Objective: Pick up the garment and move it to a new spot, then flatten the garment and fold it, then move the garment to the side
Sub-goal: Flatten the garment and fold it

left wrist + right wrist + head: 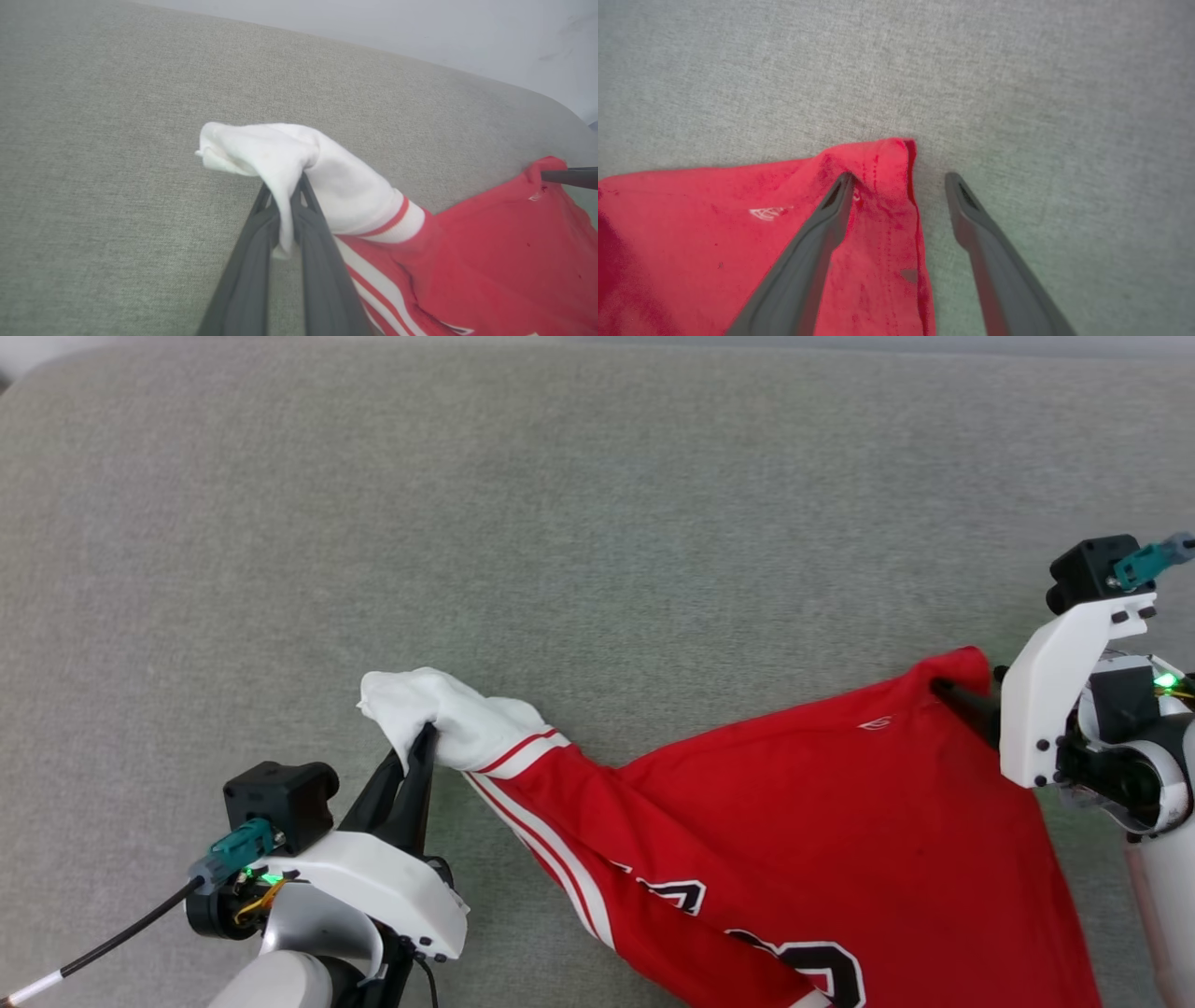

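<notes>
Left claw [423, 735], angled forward, pinches the garment [822, 803] by its sleeve — right claw [900, 178] gapes astride one corner.

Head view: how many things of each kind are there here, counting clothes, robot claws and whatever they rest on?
Garment: 1, the red jersey with a white sleeve.
Grippers: 2, the left gripper shut on the white sleeve, the right gripper open at a red corner.
Surface: 1, the grey padded surface under it all.
Total: 4.
</notes>
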### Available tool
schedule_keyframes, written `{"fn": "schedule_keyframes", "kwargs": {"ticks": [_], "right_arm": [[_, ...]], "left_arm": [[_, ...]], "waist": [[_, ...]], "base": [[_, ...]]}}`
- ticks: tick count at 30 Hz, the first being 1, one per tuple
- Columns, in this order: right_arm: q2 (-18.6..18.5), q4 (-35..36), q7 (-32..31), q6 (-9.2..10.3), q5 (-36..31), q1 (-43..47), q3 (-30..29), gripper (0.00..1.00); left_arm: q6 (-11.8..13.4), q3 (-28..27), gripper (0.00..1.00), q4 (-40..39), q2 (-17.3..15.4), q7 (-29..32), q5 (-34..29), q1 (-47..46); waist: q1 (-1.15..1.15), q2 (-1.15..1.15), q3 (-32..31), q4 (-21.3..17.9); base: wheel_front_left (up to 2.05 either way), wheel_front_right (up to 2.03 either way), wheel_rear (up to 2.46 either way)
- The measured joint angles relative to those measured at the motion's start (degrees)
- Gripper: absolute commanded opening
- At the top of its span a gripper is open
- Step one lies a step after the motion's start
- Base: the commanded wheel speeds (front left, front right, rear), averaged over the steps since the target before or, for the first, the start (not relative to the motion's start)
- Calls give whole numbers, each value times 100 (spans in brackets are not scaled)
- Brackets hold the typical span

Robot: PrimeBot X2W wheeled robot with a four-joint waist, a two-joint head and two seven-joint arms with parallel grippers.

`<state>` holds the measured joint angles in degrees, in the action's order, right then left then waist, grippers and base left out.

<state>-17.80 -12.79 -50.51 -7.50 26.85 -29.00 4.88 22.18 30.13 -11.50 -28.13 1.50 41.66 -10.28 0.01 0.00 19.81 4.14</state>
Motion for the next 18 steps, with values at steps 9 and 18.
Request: {"fn": "schedule_keyframes", "kwargs": {"ticks": [9,18], "right_arm": [[-12,-853,-336,1,176,-450,175,49],[-65,-843,-272,9,454,-473,482,0]], "left_arm": [[-85,64,0,148,135,-120,29,-62],[-121,15,0,309,110,-177,53,-71]], "waist": [[-1,0,218,296],[0,0,50,263]], "base": [[0,0,0],[0,0,0]]}}
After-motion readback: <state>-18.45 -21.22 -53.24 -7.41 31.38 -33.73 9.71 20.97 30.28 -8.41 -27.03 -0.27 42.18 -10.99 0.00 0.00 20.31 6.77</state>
